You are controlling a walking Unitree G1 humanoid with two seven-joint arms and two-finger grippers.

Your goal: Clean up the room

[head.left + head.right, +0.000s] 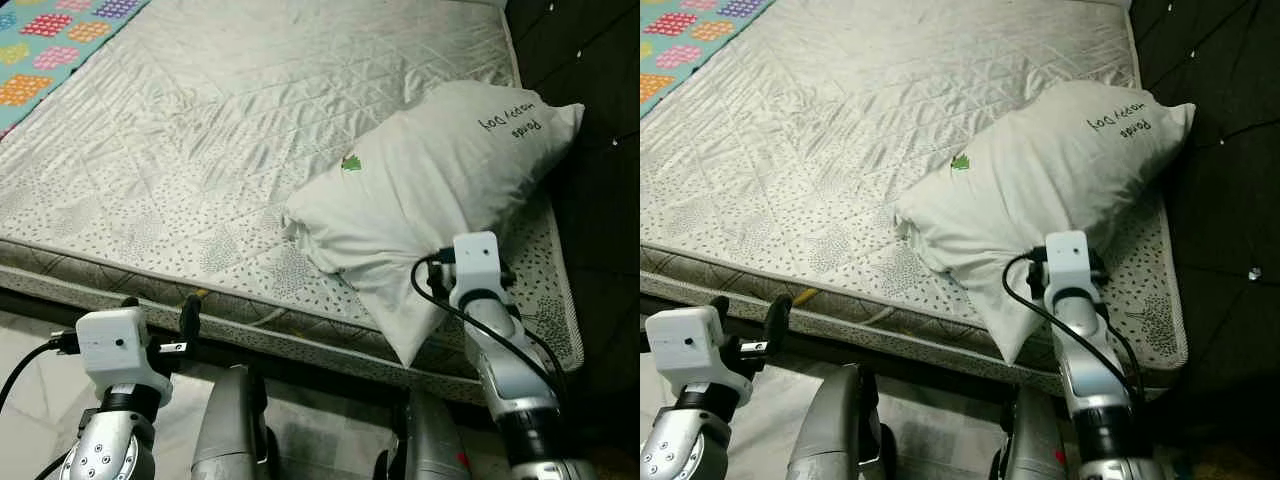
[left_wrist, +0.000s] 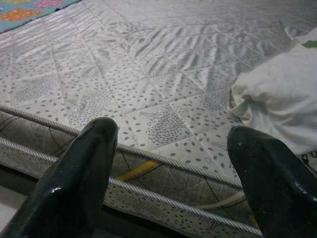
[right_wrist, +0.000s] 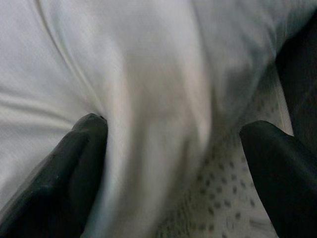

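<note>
A white pillow (image 1: 430, 185) with dark lettering and a small green mark lies on the right side of the grey quilted mattress (image 1: 200, 150). One of its corners hangs over the near edge. My right gripper (image 3: 173, 173) is open at the pillow's near side. Pillow fabric (image 3: 148, 99) lies between its fingers, and one finger (image 3: 74, 163) presses into a fold. Its white wrist housing (image 1: 475, 262) hides the fingers in the eye views. My left gripper (image 2: 173, 188) is open and holds nothing. It hangs low before the mattress's near edge (image 2: 163, 158), left of the pillow.
A colourful patchwork quilt (image 1: 50, 45) covers the bed's far left corner. A dark tufted wall (image 1: 600, 120) runs along the mattress's right side. My own legs (image 1: 230, 430) stand close to the bed frame, with pale floor (image 1: 30, 400) at the lower left.
</note>
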